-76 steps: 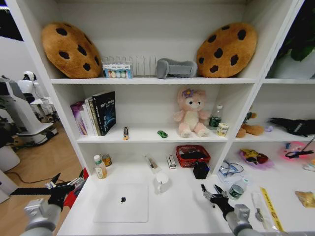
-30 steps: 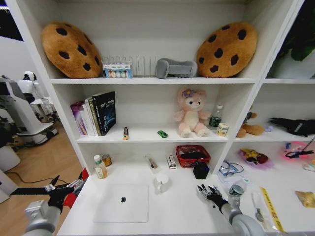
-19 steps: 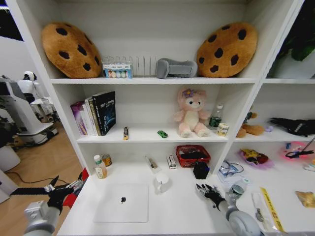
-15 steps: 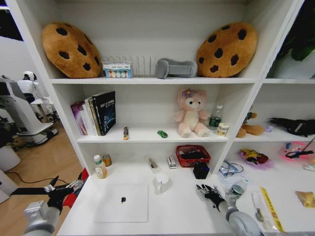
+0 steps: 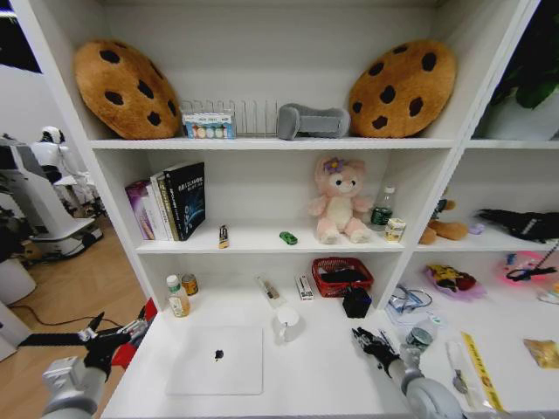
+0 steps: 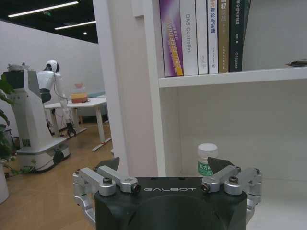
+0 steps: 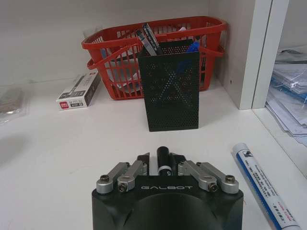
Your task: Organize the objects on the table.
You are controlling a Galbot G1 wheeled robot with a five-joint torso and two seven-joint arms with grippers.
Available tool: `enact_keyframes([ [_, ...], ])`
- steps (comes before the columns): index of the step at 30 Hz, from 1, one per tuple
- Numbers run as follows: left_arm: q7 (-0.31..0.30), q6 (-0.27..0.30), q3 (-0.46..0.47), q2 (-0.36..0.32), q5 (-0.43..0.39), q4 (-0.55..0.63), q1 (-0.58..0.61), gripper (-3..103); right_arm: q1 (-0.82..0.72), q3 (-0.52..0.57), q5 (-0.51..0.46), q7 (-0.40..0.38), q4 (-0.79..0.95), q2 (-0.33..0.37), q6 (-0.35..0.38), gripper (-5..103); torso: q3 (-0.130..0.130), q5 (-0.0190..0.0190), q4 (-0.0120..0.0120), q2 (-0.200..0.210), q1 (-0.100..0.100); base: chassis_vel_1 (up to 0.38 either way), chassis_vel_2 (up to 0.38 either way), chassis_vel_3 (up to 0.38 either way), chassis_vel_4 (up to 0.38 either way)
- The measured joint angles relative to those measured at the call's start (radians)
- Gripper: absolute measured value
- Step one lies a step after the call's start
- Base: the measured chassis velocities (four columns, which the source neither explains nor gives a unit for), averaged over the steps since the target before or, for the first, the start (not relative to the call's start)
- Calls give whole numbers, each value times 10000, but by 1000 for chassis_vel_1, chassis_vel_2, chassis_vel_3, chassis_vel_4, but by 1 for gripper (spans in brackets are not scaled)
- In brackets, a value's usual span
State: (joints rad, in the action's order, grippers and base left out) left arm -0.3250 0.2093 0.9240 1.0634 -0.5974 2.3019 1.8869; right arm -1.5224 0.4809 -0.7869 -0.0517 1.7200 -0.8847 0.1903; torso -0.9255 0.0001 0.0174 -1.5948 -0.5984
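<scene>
Right gripper [image 5: 374,341] low over the desk [image 5: 323,375], right of the mug [image 5: 286,324], fingers clamped on a black marker [image 7: 163,160]. Just beyond it stands the black pen cup [image 7: 172,90], with the red basket [image 7: 110,48] behind and touching it by the back wall. A white-and-blue marker [image 7: 259,182] lies on the desk to the right of the gripper, near the shelf divider. Laptop [image 5: 218,359] lies flat at the near left, closed. Left gripper [image 5: 112,339] hangs off the desk's left end, fingers spread wide, holding nothing. Green toy car [image 5: 288,237] sits on the middle shelf.
</scene>
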Motion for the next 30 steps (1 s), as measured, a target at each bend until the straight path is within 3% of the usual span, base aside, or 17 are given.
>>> enact_keyframes([
  [1, 0, 0, -3, 11, 7, -1, 0, 100, 0, 6, -5, 1, -1, 3, 0, 24, 0, 0, 0, 0, 0, 0, 0, 0, 0],
  [2, 0, 0, -19, 26, 19, -3, -1, 100, -4, 19, -16, 5, -2, 8, 0, 13, 0, 0, 0, 0, 0, 0, 0, 0, 0],
  [16, -17, -1, -21, 24, 29, -21, -20, 100, -43, 224, -1, 207, 262, 56, -124, 12, -1, -2, 0, 0, 0, 0, 0, 0, 0],
  [24, -23, -1, -43, 12, 30, -48, -74, 100, 6, 478, 178, 692, 967, 30, -1142, 12, 0, -2, -1, 0, 0, 0, 0, 0, 0],
  [30, -25, -1, -25, -22, 0, -48, -91, 100, -14, 745, 1935, 1160, 914, -115, -3335, 12, 0, -1, 1, 0, 0, 0, 0, 0, 0],
])
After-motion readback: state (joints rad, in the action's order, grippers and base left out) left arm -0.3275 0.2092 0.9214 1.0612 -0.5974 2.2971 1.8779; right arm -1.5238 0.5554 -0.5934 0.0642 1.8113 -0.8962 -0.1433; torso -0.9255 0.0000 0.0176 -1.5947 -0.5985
